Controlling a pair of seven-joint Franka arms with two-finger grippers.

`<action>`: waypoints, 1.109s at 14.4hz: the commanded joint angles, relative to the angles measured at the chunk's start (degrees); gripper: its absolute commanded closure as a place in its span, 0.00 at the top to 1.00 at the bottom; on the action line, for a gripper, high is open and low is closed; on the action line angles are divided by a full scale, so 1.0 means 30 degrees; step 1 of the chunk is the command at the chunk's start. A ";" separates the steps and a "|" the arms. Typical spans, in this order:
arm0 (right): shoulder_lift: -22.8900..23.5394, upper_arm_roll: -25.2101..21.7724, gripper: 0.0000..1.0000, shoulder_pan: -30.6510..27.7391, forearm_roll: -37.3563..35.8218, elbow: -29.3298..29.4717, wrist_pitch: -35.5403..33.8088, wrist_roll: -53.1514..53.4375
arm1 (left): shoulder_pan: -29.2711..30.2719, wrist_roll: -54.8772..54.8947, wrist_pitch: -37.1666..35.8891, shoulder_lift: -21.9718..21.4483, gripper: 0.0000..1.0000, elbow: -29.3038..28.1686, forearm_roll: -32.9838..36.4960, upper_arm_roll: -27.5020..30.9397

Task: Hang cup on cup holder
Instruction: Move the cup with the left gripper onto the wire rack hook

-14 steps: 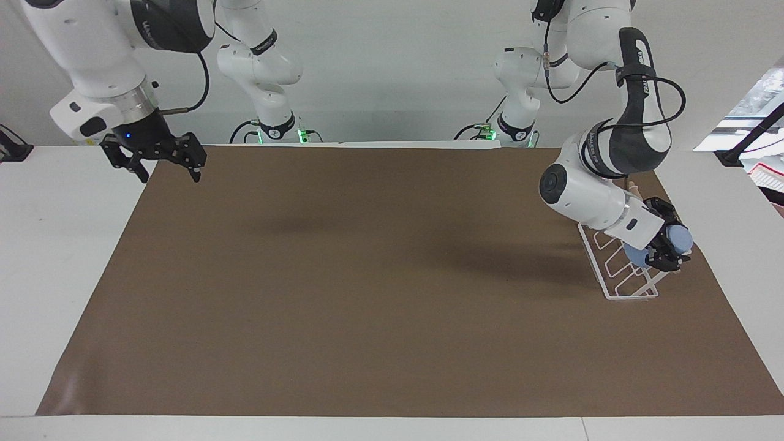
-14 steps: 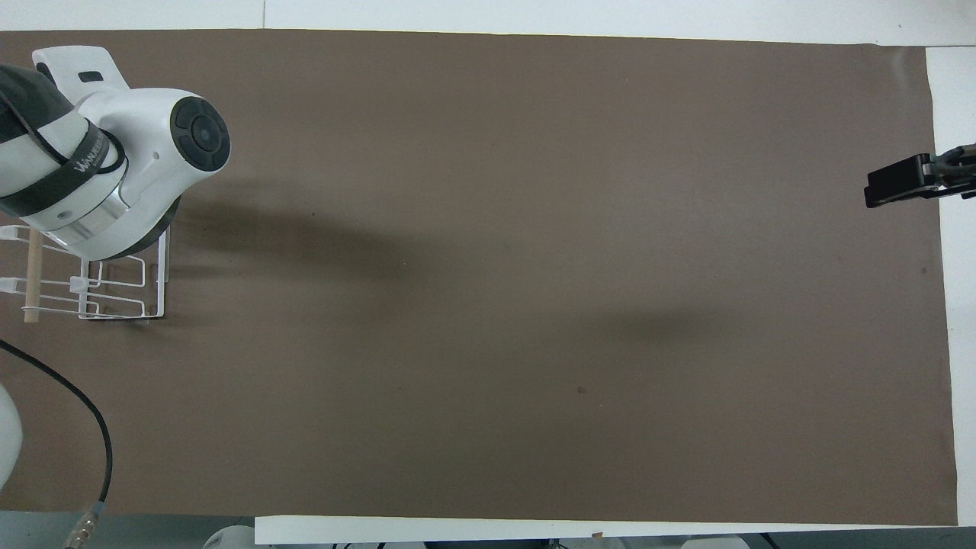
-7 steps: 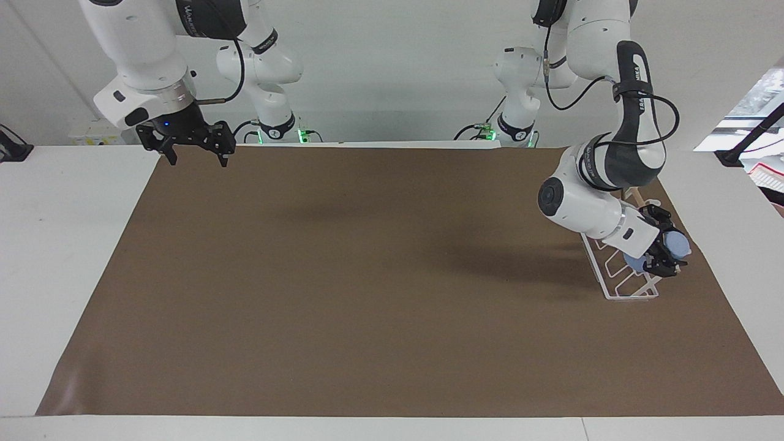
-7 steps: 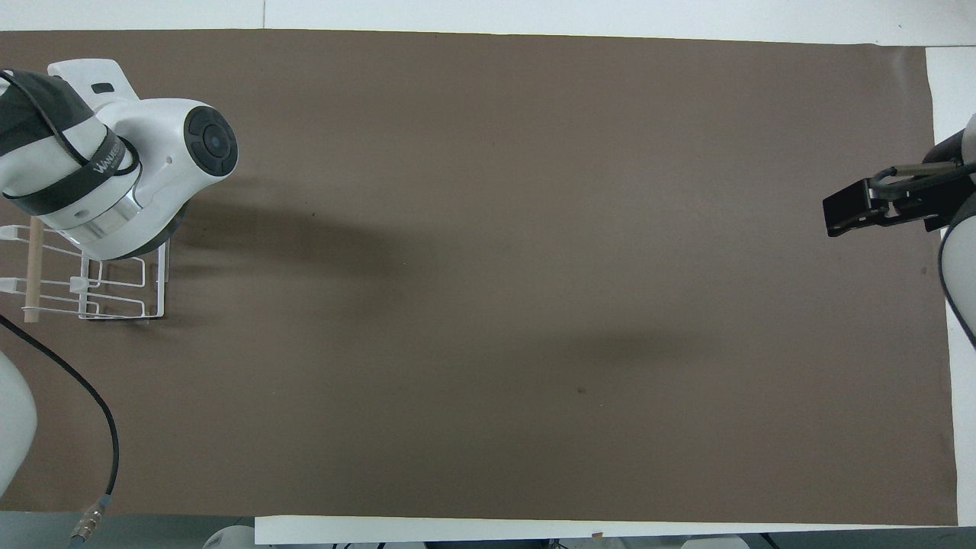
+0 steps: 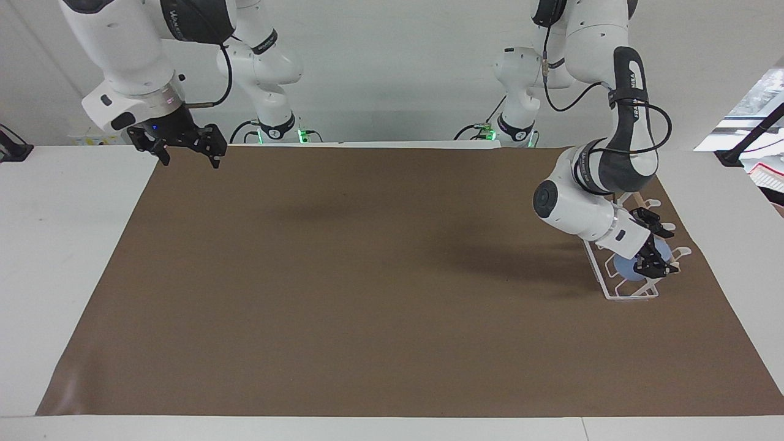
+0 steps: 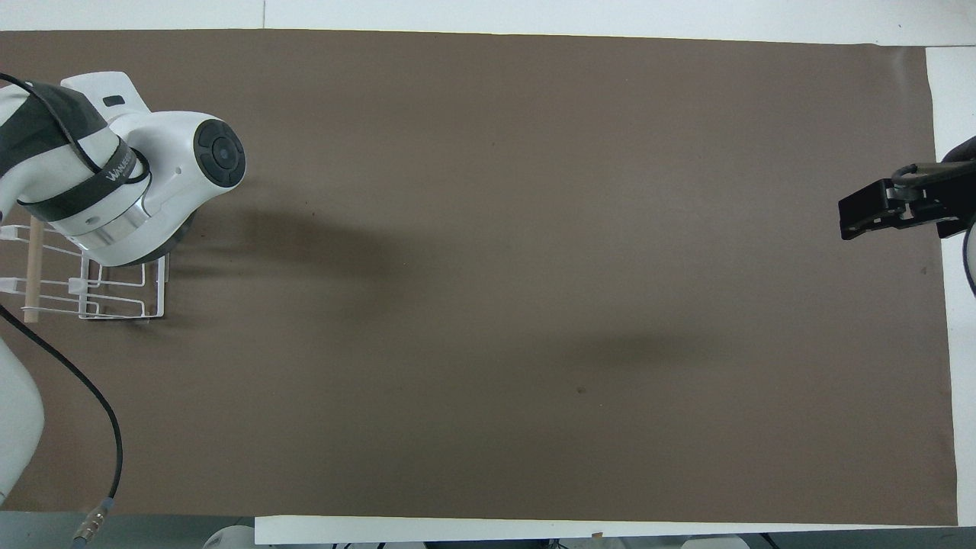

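In the overhead view the left arm's wrist covers the cup and the left gripper completely, along with the part of the cup holder (image 6: pixel 114 293) farther from the robots; the holder's outer side runs off the picture's edge at the left arm's end of the brown mat (image 6: pixel 488 305). The right gripper (image 6: pixel 877 213) shows only partly there, cut by the picture's edge. In the facing view the cup (image 5: pixel 628 267) is half hidden by the left gripper (image 5: pixel 654 256) and rack wires, so whether the fingers touch it cannot be told.
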 commanded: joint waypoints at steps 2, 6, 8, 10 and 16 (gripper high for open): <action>-0.0158 0.0118 0.99 -0.0490 0.0382 -0.0142 -0.0546 0.0089 | 0.0650 -0.0093 0.0074 -0.0427 1.00 0.1022 0.0095 -0.0121; -0.0362 0.0089 0.99 -0.1134 0.0440 -0.0288 -0.0957 0.0089 | 0.0534 0.3053 -0.0103 -0.2035 1.00 0.1492 -0.3118 -0.0267; -0.0450 0.0060 0.99 -0.1774 0.0440 -0.0463 -0.1015 -0.0231 | 0.0534 0.6455 -0.0102 -0.2332 1.00 0.2133 -0.5580 -0.0151; -0.0538 0.0060 0.99 -0.2042 0.0673 -0.0786 -0.0782 -0.1051 | 0.0563 0.8862 -0.0045 -0.3118 1.00 0.2401 -0.7164 -0.0238; -0.0568 0.0060 1.00 -0.2043 0.0645 -0.0786 -0.0869 -0.1083 | 0.1383 1.6594 -0.0482 -0.5816 1.00 0.2404 -1.6525 -0.0004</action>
